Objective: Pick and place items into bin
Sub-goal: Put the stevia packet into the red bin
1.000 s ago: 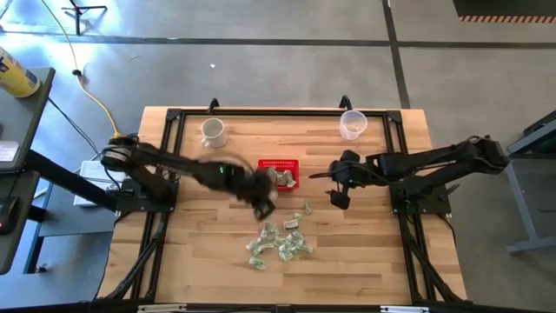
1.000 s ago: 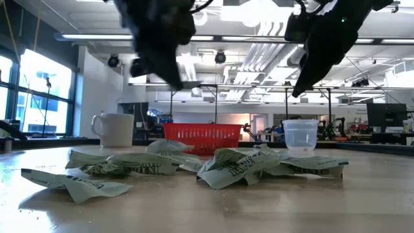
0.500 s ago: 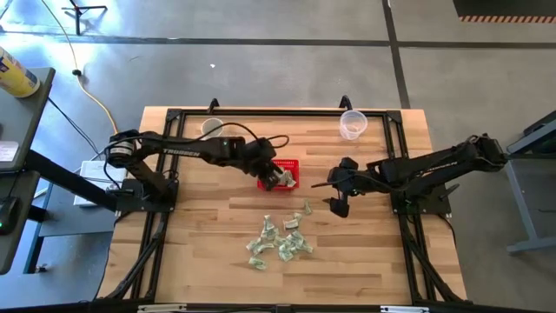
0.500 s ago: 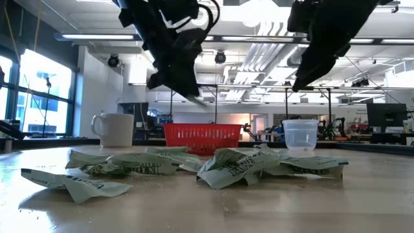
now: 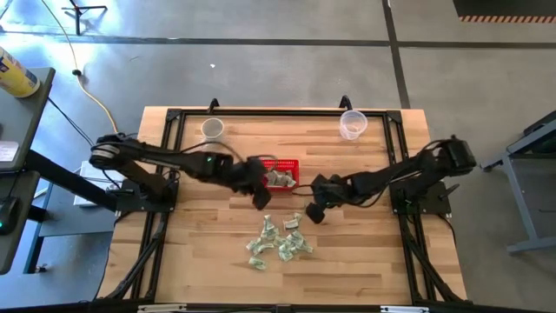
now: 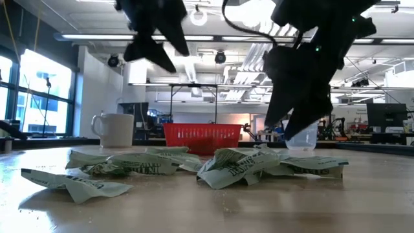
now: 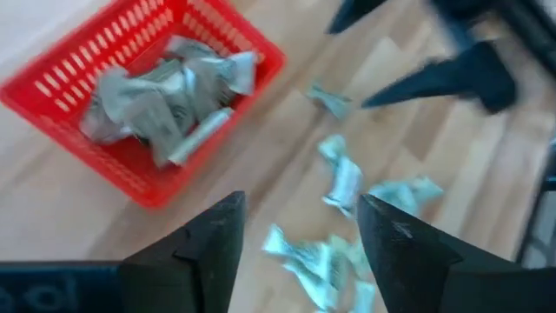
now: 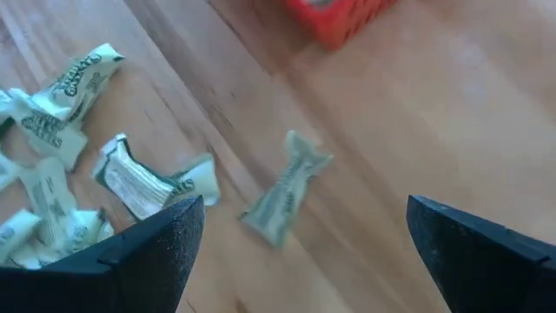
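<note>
The left tool (image 5: 261, 196) hangs released and empty just beside the red basket (image 5: 280, 164), its fingers (image 7: 213, 248) apart. The basket holds several crumpled wrappers (image 7: 165, 100). The right tool (image 5: 314, 211) is spread wide, grasping nothing, with one loose wrapper (image 8: 285, 189) on the wooden worktop (image 5: 365, 252) between its fingers. More wrappers (image 5: 278, 241) lie scattered below both tools, near the right one.

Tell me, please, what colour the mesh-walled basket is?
Bright red basket, clearest in the left wrist view.
</note>
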